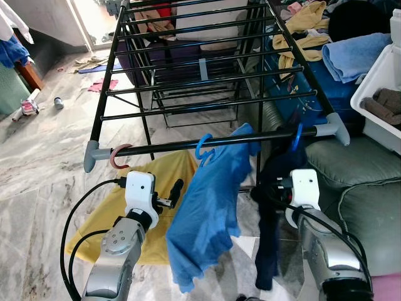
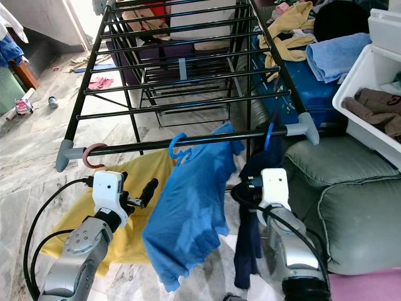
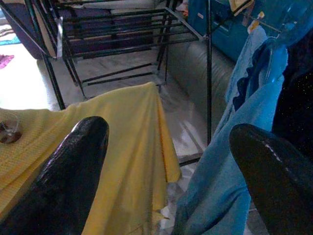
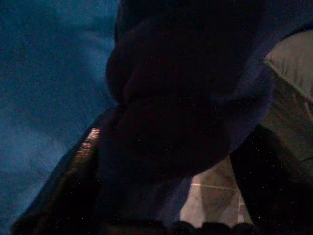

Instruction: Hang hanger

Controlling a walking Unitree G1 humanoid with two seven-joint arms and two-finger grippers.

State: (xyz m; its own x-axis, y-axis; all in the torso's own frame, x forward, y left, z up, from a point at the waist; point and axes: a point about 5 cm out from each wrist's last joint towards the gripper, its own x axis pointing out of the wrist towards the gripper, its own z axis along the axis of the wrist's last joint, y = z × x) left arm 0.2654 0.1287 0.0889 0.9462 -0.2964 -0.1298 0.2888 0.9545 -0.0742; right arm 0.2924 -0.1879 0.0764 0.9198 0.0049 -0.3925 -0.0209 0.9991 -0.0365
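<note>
- The drying rack (image 1: 207, 69) serves as the landmark; its front rail (image 1: 188, 146) already carries three hangers.
- A pink hanger (image 1: 119, 157) hooks near the rail's left end, and a yellow garment (image 1: 150, 188) hangs below it.
- A light-blue hanger (image 1: 203, 149) sits near the middle of the rail with a blue shirt (image 1: 210, 213) draped from it.
- A darker blue hanger (image 1: 297, 135) hooks near the rail's right end, carrying a navy garment (image 1: 269, 251).
- The left gripper (image 1: 172, 194) hovers below the rail, between the yellow garment and the blue shirt; its fingers (image 3: 73, 176) stand well apart and hold nothing.
- The right gripper (image 4: 161, 161) is below the rail's right end, pressed into the navy garment. The wrist view is dark, so I cannot tell whether it is clamped or not.
- As a judgement, the hanging looks largely done: every hanger in view is seated on the rail. What may remain is for the right arm to draw clear of the navy cloth.
- A grey sofa (image 1: 357, 188) crowds the rack's right side, with a white bin (image 1: 376, 88) and piled towels (image 1: 354, 53) just behind it.
- Loose cloth could snag the right gripper and pull the hanger off.
</note>
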